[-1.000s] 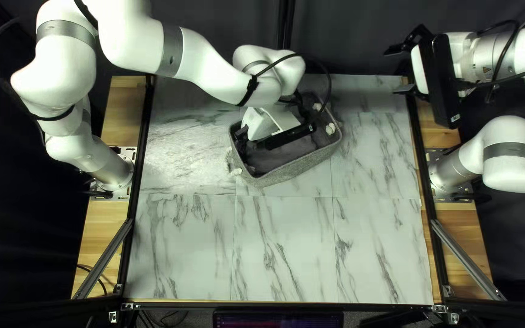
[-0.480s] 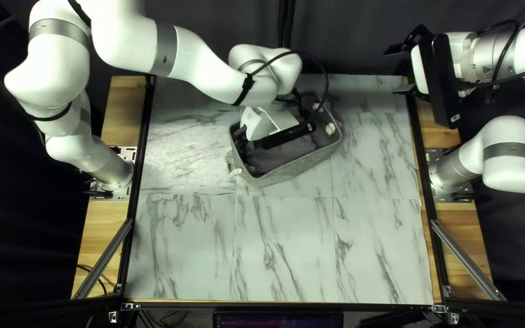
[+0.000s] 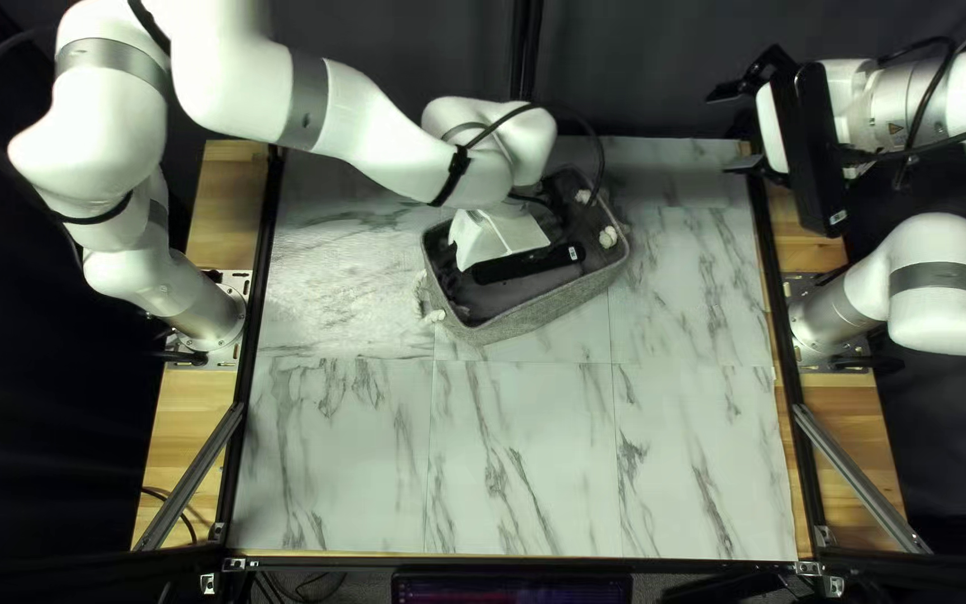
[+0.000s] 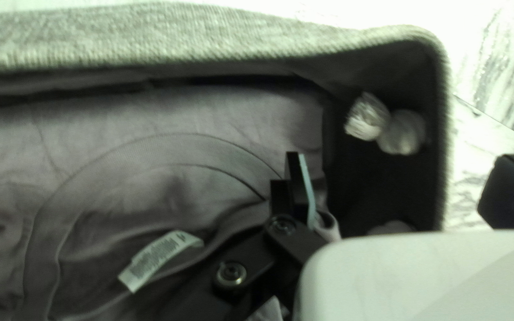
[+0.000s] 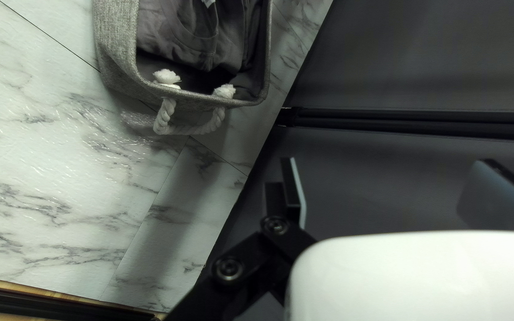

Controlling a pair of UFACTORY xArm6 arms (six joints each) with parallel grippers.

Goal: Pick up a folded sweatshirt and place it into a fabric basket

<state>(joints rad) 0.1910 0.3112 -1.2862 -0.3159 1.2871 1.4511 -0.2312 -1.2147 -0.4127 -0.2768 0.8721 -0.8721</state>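
Right, the sweatshirt (image 4: 102, 134) sits inside the basket (image 3: 539, 315), near twelve o'clock on the counter (image 3: 522, 459). My left claw (image 4: 403, 172) is wide open, gripping nothing; my right claw (image 5: 391, 172) is too. I'd expect light, floppy cloth: for any regrip, pinch several layers together, avoiding just the collar (image 4: 150, 151).

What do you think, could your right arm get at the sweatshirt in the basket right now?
Probably not easily: my left arm stretches across the basket, with its gripper over the sweatshirt. My right gripper is open, but would likely bump that arm going in.
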